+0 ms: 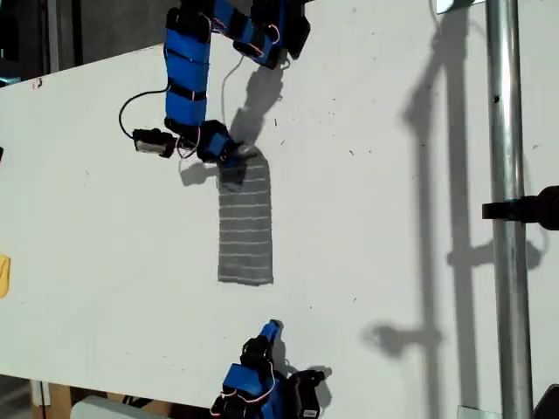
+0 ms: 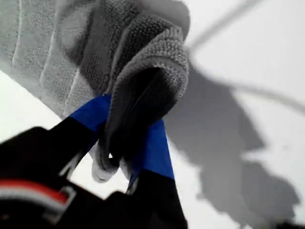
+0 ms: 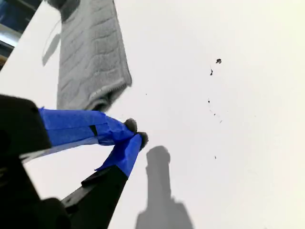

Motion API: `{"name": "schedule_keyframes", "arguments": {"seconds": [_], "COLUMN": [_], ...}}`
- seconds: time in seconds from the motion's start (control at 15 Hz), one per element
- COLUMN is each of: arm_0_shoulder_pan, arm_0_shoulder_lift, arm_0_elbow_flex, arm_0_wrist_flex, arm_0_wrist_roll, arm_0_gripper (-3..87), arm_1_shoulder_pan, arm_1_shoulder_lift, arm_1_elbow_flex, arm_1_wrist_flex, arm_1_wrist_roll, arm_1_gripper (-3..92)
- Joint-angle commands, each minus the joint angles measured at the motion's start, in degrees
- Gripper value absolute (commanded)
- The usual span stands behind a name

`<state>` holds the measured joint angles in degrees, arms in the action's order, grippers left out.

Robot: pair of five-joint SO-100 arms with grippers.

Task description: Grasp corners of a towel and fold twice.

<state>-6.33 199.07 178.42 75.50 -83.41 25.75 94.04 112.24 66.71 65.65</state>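
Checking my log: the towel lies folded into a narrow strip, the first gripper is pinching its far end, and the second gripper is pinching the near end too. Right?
Not quite. My second gripper holds nothing: the second wrist view shows its tips shut on empty air, apart from the towel. The rest stands: my first gripper pinches the strip's end.

Hard light throws sharp shadows across a white worktop (image 1: 393, 218), with an upright metal pole (image 1: 507, 218) at the exterior view's right.
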Motion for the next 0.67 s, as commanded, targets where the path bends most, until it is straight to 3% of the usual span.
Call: {"name": "schedule_keyframes", "arguments": {"seconds": [0.0, 0.07, 0.13, 0.27, 0.33, 0.6], "arm_0_shoulder_pan": [-0.35, -0.18, -0.09, -0.53, -0.53, -0.35], "arm_0_shoulder_lift": [0.00, 0.00, 0.00, 0.00, 0.00, 0.00], "arm_0_elbow_flex": [0.35, 0.35, 0.35, 0.35, 0.35, 0.35], "arm_0_wrist_flex": [-0.70, -0.70, -0.70, -0.70, -0.70, -0.70], "arm_0_wrist_roll": [0.35, 0.35, 0.35, 0.62, 0.62, 0.53], "arm_0_gripper": [-2.5, -2.5, -2.5, -2.5, -2.5, -2.5], "arm_1_shoulder_pan": [-2.72, -4.04, -5.80, -8.17, -8.88, -10.02], "arm_1_shoulder_lift": [24.52, 30.32, 31.46, 16.79, 5.71, -12.48], "arm_1_elbow_flex": [-2.02, -4.22, -5.01, -7.47, -14.06, -27.69], "arm_1_wrist_flex": [32.96, 43.07, 40.43, 18.28, 13.36, 9.23], "arm_1_wrist_roll": [6.77, 9.76, 9.58, 4.66, 3.25, 1.58], "arm_1_gripper": [-0.2, -0.2, -0.2, -0.2, -0.2, -0.2]}}
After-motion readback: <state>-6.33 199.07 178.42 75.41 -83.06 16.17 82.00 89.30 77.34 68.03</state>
